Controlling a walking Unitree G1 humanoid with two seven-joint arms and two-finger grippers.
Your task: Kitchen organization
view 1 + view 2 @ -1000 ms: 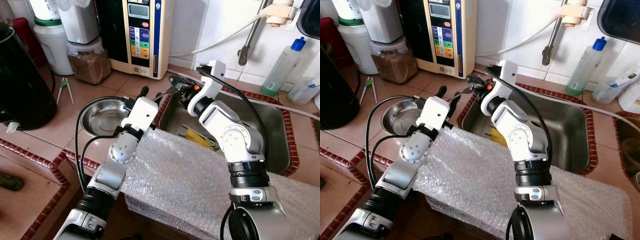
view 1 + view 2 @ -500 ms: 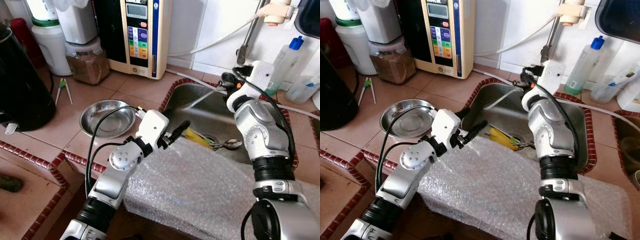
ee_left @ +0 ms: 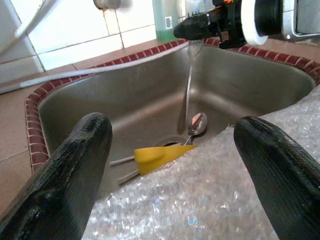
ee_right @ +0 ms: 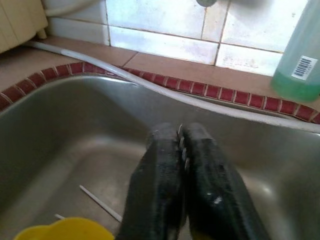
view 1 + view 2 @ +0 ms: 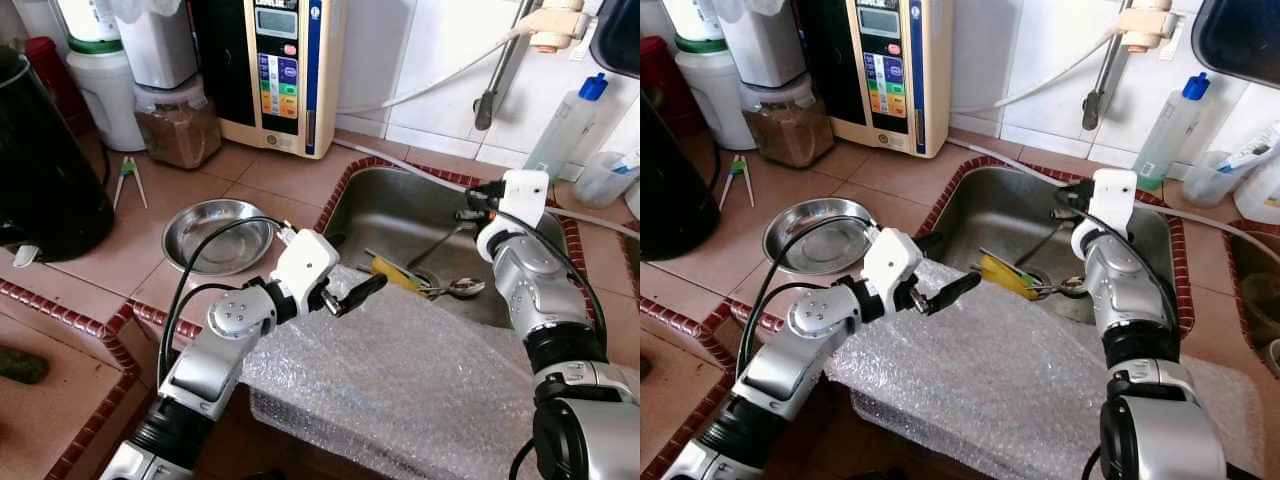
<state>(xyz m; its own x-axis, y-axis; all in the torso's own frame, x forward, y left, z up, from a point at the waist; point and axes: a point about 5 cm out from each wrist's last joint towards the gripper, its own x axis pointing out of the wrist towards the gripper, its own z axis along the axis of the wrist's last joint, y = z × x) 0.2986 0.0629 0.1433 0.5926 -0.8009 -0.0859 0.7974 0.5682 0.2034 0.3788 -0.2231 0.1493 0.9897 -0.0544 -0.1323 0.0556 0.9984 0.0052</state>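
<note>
My right gripper (image 5: pixel 466 212) hangs over the steel sink (image 5: pixel 395 200) at its right side. Its fingers (image 4: pixel 165 165) are shut on the top of a thin metal utensil handle (image 5: pixel 440 243) that slants down toward the drain. A spoon (image 5: pixel 462 287) and a yellow-handled tool (image 5: pixel 398 275) lie by the drain. My left gripper (image 3: pixel 172 127) is open and holds nothing. It hovers over the edge of the bubble wrap (image 5: pixel 400 370) at the sink's near left corner. A round steel bowl (image 5: pixel 215 235) sits on the tiled counter to the left of the sink.
A black kettle (image 5: pixel 45 170) stands at the far left. Jars (image 5: pixel 180 120) and a water purifier (image 5: pixel 285 70) line the back wall. Tongs (image 5: pixel 128 175) lie on the tiles. A green soap bottle (image 5: pixel 565 130) and a hose (image 5: pixel 420 90) are behind the sink.
My right gripper swung from the sink's far left corner across to the sink's right side. My left gripper moved from beside the bowl toward the sink, over the bubble wrap's edge.
</note>
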